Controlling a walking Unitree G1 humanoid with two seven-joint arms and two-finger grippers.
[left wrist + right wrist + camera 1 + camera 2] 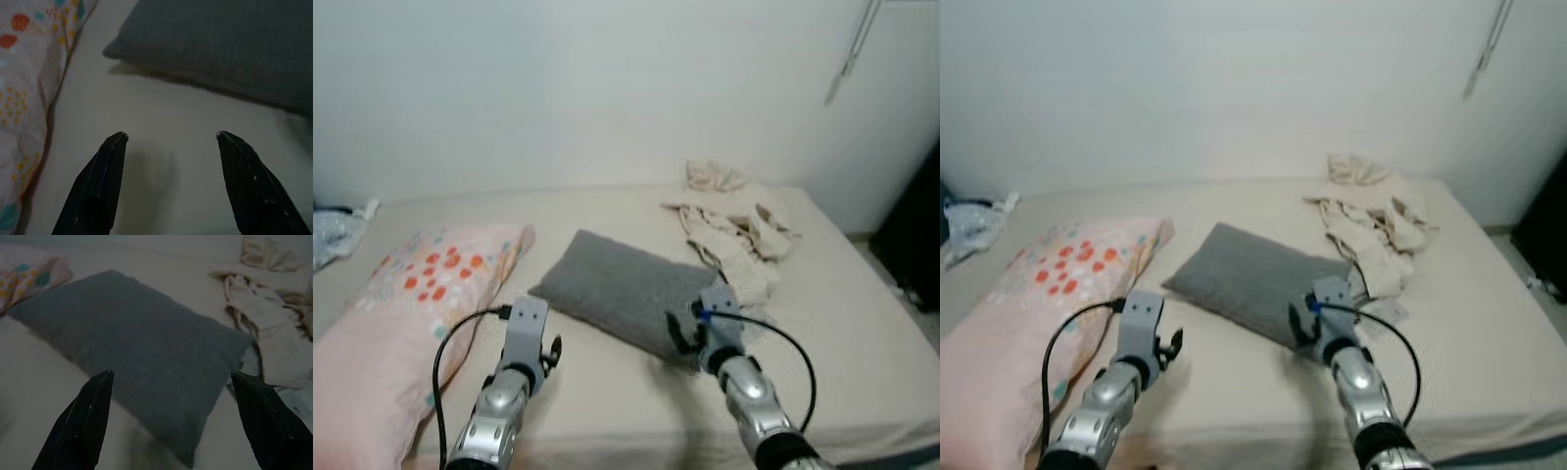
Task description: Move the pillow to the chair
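I judge the task barely begun: nothing is lifted, and I see no chair yet. The flat grey fabric pillow (pixel 625 292) lies on the beige bed (pixel 862 343), which I take to be the one to move, though the task sentence does not say which pillow.

My right gripper (pixel 173 374) has its two black fingers spread wide and holds nothing; the grey pillow sits directly ahead of it, its near edge just beyond the fingertips and between them. My left gripper (pixel 171 136) is likewise spread apart and empty, hovering over bare sheet, with the pillow's corner ahead and slightly toward the left finger.

A larger pink pillow with orange and teal dots (pixel 411 313) lies just outside the left gripper's left finger. A heap of crumpled cream cloth (pixel 734 235) lies beyond the right gripper, past the grey pillow's far end.

What is left, as I read it: closing on the pillow, lifting it, finding the chair, setting it down. I see no containers here.
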